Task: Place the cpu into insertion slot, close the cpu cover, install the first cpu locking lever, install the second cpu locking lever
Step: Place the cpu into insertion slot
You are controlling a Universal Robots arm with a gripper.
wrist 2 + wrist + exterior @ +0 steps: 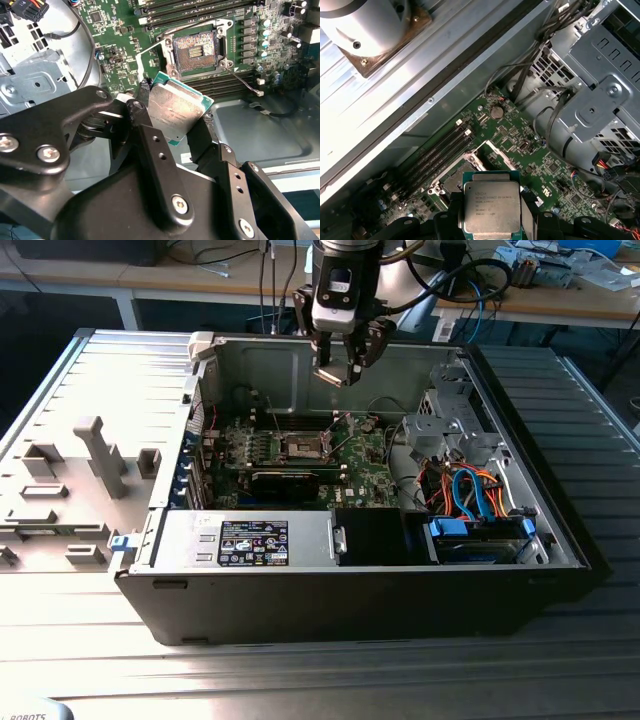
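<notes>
Workbenches stand behind ribbed table; gripper clasps cpu.

Ribbed grey metal worktable — bright glare across its near edge. Behind it stand wood-topped benches on white legs, with loose cables lying on top toward the exterior view's right; the space beneath them is dark.
</notes>
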